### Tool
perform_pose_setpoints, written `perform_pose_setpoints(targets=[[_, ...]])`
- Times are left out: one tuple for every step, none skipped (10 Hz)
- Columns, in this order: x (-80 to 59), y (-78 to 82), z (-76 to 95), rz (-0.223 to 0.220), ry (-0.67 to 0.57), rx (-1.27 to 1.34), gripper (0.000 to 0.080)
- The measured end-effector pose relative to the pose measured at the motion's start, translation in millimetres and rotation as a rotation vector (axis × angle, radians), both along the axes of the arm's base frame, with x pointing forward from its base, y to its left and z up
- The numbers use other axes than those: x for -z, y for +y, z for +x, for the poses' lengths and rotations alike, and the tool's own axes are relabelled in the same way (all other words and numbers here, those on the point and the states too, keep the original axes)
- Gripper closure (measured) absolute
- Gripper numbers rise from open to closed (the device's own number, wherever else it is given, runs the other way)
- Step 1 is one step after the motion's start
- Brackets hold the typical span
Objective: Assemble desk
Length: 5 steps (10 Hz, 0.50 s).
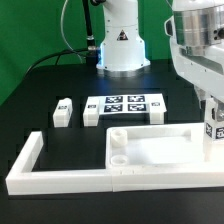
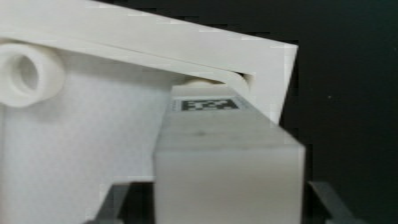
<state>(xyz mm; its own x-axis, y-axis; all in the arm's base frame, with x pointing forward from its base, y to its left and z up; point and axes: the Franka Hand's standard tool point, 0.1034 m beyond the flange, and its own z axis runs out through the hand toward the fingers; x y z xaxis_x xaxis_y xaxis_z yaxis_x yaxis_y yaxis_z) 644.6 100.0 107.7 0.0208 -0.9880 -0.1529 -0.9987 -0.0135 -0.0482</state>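
Note:
The white desk top lies flat on the black table, with a round corner hole at its near-left corner. My gripper hangs over the top's right end, shut on a white leg with a black-and-white tag. In the wrist view the leg stands between my dark fingers, its tagged end against the desk top's corner edge. A corner hole shows there. Two more legs stand to the exterior view's left of the marker board.
The marker board lies behind the desk top. White border bars form an L around the front and left of the desk top. The robot base stands at the back.

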Motion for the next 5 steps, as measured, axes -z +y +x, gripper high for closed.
perform_pose_setpoints(targets=[[0.2, 2.1, -0.2, 0.027, 0.015, 0.126, 0.0509], [0.0, 5.3, 0.5, 0.047, 0.026, 0.244, 0.0509], [-0.9, 8.8, 2.2, 0.067, 0.026, 0.36, 0.0509], [-1.7, 9.8, 3.3, 0.07, 0.021, 0.4, 0.0509], [-2.2, 10.7, 4.0, 0.069, 0.016, 0.406, 0.0509]])
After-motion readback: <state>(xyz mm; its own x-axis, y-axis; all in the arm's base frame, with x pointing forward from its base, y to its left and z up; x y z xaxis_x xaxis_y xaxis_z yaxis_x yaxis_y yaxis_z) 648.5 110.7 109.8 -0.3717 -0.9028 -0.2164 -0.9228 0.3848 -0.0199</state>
